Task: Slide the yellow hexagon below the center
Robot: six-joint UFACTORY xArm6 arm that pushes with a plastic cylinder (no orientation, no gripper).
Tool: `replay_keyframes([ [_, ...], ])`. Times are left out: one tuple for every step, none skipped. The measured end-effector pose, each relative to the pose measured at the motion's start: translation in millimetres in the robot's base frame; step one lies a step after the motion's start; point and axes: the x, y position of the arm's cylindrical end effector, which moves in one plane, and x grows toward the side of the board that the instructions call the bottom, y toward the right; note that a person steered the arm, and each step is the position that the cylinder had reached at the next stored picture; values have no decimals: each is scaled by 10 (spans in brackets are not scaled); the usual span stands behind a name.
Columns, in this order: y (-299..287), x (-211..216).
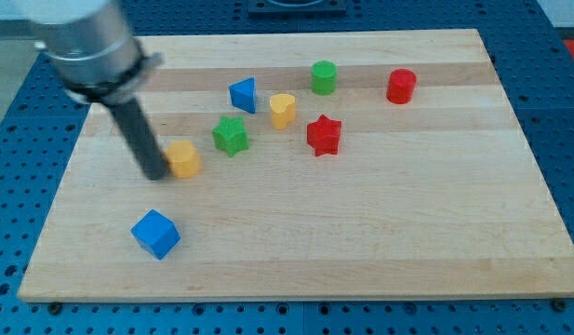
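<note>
- And here's the yellow hexagon, sitting at the view's left of the board's middle, a little above the mid-line, flat on the wooden board.
- It looks to me like a small, rigid, light block: nothing that would bend or break, and likely to slip easily over smooth wood, so it may well spin or squirt sideways if nudged off-centre.
- No taking hold here: there is no pincer on this arm at all, nothing to open or close, just a dark rod holding nothing.
- My tip is right against the hexagon's left side, touching or as near as makes no difference.
- Best contact, I'd judge, is square on a flat face at the upper left, pushing down and rightward toward the spot under the centre.
- Neighbours now: green star just up-right of the hexagon, yellow heart and blue triangle beyond it.
- Red star sits near centre; green cylinder and red cylinder toward the top.
- Blue cube waits well below, at the view's lower left.
</note>
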Motion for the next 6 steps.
replay_keyframes([
  [472, -3],
  [680, -3],
  [-136, 244],
  [-167, -5],
  [-151, -224],
  [480, -238],
])
